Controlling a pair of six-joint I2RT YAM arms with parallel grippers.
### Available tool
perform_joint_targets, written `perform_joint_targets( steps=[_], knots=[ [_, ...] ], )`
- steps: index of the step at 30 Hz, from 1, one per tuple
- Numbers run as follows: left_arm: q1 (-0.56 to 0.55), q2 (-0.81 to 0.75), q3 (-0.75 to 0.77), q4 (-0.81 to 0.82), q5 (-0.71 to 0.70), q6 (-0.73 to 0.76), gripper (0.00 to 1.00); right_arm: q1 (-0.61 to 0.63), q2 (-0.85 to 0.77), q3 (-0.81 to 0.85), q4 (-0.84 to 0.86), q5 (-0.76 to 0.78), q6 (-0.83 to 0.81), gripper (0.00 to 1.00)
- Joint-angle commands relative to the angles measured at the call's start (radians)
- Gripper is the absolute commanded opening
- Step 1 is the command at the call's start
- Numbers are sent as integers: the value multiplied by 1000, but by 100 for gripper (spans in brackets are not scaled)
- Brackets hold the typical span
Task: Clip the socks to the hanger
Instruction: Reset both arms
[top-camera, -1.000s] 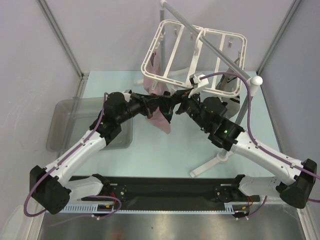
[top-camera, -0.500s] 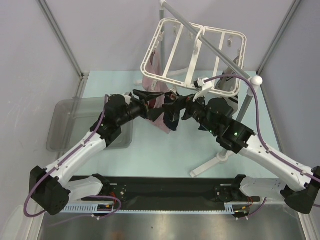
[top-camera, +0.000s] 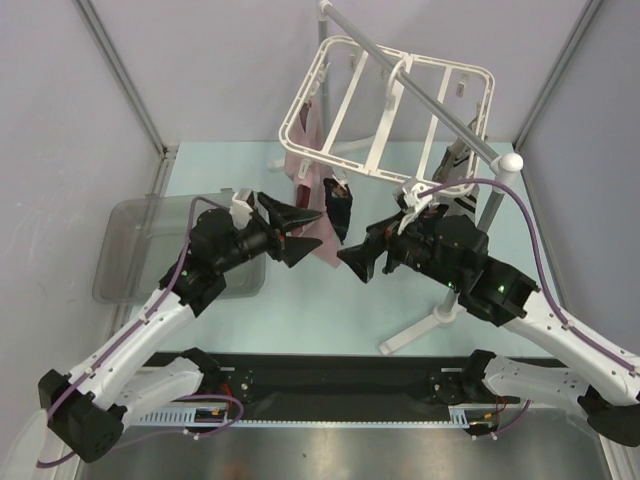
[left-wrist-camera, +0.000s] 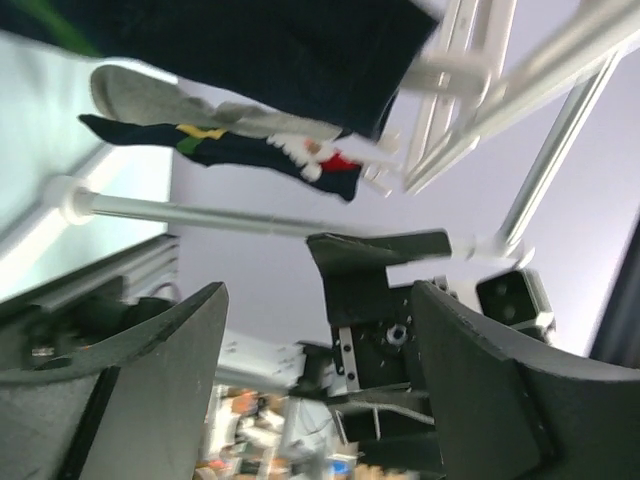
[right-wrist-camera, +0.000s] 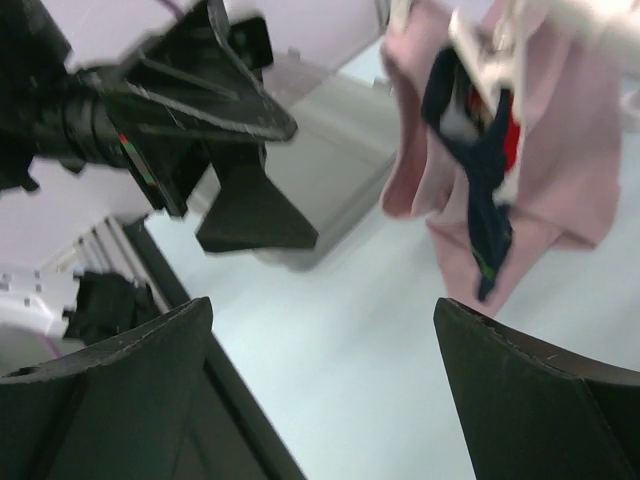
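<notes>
The white hanger (top-camera: 352, 157) hangs from a slanted grey pole. A navy sock (top-camera: 340, 208) dangles from a clip on its near edge, in front of a pink cloth (top-camera: 309, 196). My left gripper (top-camera: 318, 228) is open just left of that sock, touching nothing. My right gripper (top-camera: 352, 250) is open just below and right of it, also empty. The right wrist view shows the navy sock (right-wrist-camera: 482, 170) hanging from a white clip, with the left gripper (right-wrist-camera: 240, 150) beyond. In the left wrist view a navy Santa sock (left-wrist-camera: 250, 150) and a grey sock (left-wrist-camera: 165, 95) hang from the hanger (left-wrist-camera: 450, 110).
A grey metal pole stand (top-camera: 432, 100) carries the hanger, and its foot (top-camera: 420, 328) rests on the table near my right arm. Behind my left arm, at the table's left, sits a clear plastic bin (top-camera: 135, 250). More socks (top-camera: 455, 165) hang at the hanger's right side.
Both grippers have opened and drawn back toward the near side, away from the navy sock. The sock now hangs by itself from the hanger's clip.
</notes>
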Motion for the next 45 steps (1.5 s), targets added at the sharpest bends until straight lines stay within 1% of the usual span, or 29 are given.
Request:
perform_joint_targets(
  steps=[1,3,5,7,9,11,12,13,14,15,16,18,19,20,21,22,23,24,26,27,28,30,31,32,33,35,39,41,45],
  knots=[
    [-18,-56,-33,26,45,185,80,33,-60,-54,-45,-57,-17,100],
    [-21,-96,-49,29,49,262,80,53,-92,-91,-57,-63,-11,100],
    [-27,-144,-82,55,52,320,85,87,-119,-127,-60,-46,8,100],
    [-32,-182,-114,40,45,411,87,107,-165,-197,-39,-29,40,100],
    [-43,-242,-146,-20,13,487,88,130,-202,-276,-13,12,68,100],
    [-44,-288,-221,-6,3,518,89,151,-257,-341,9,61,120,100],
    [-46,-331,-253,23,3,524,89,159,-291,-408,49,101,138,100],
    [-44,-358,-328,56,8,521,89,163,-311,-448,72,113,157,100],
    [-46,-383,-368,98,14,517,88,171,-329,-487,99,123,193,100],
    [-47,-439,-410,135,22,497,89,188,-346,-522,160,141,207,100],
    [-47,-469,-492,199,25,485,88,200,-381,-606,191,159,226,100],
    [-47,-532,-569,262,32,472,89,235,-417,-679,265,233,275,100],
    [-49,-591,-630,279,32,472,88,248,-434,-714,299,251,285,100],
    [-47,-630,-655,267,31,481,89,260,-475,-783,320,270,295,100],
    [-49,-664,-678,259,28,491,89,289,-497,-817,366,303,313,100],
    [-49,-737,-724,247,28,494,89,303,-518,-849,389,324,325,100],
    [-47,-776,-750,239,29,497,89,318,-570,-922,437,342,336,100],
    [-49,-812,-776,242,32,497,89,332,-593,-955,458,388,359,100],
    [-47,-930,-867,245,37,456,89,378,-647,-1022,516,443,388,100],
    [-49,-973,-893,250,37,443,89,390,-694,-1080,532,510,402,100],
    [-47,-1006,-946,256,34,427,90,421,-714,-1090,546,547,445,100],
    [-49,-1084,-1000,238,37,374,90,444,-744,-1172,583,624,474,100],
    [-47,-1072,-1002,233,43,385,91,456,-745,-1187,592,650,518,100],
    [-49,-1048,-1002,235,60,408,91,479,-742,-1187,549,676,543,100],
    [-49,-1016,-1002,245,71,417,91,490,-733,-1184,531,733,566,100],
    [-49,-991,-1002,242,83,428,91,528,-701,-1178,494,791,627,100],
    [-49,-1000,-1002,238,75,429,91,583,-672,-1176,524,874,620,100],
    [-49,-1012,-1001,229,66,422,91,594,-670,-1176,511,902,631,100],
    [-49,-1025,-1001,216,55,417,91,605,-689,-1177,488,911,634,100]
  ],
)
